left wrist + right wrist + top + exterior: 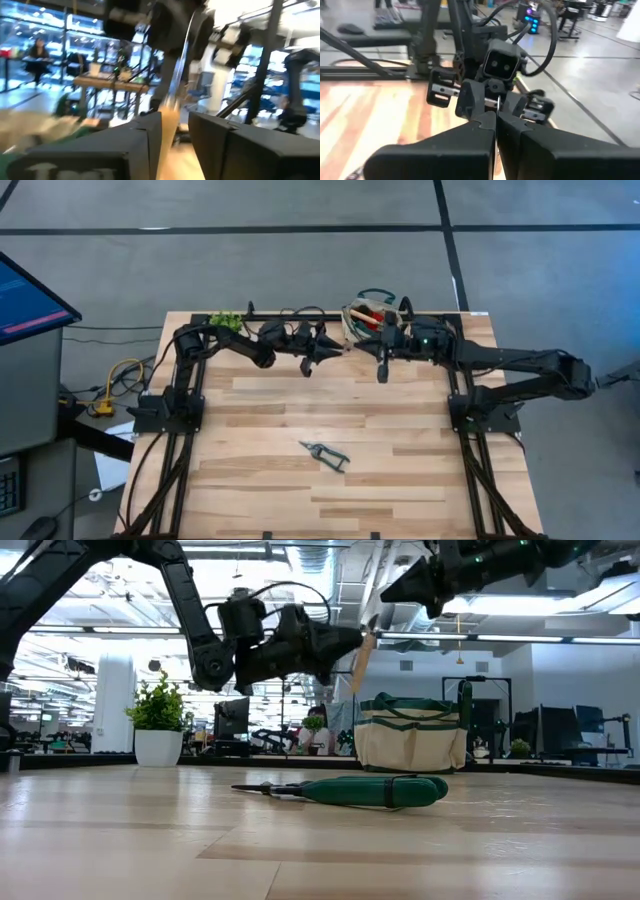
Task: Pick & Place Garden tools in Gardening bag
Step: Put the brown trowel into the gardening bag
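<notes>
1. Green-handled pruners (345, 790) are lying nearest on the wooden table (400, 480), waiting.
2. The left gripper (345, 640), fingers parting, is loosely holding a wooden-handled trowel (362, 655) beside the far gardening bag (412, 734), likely for dropping in.
3. The right gripper (382, 370), fully closed on the trowel's metal end, is hovering near the bag.
4. An office is showing behind.

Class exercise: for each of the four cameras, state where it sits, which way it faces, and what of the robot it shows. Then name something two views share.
High view: overhead, facing straight down on the table; both arms show.
Low view: at table height, looking across at the gardening bag; arms enter from above.
Left wrist view: on the left arm, looking past the left gripper and a trowel.
Right wrist view: on the right arm, past the shut right gripper toward the left arm.
Shared: high and low views both show the pruners.
</notes>
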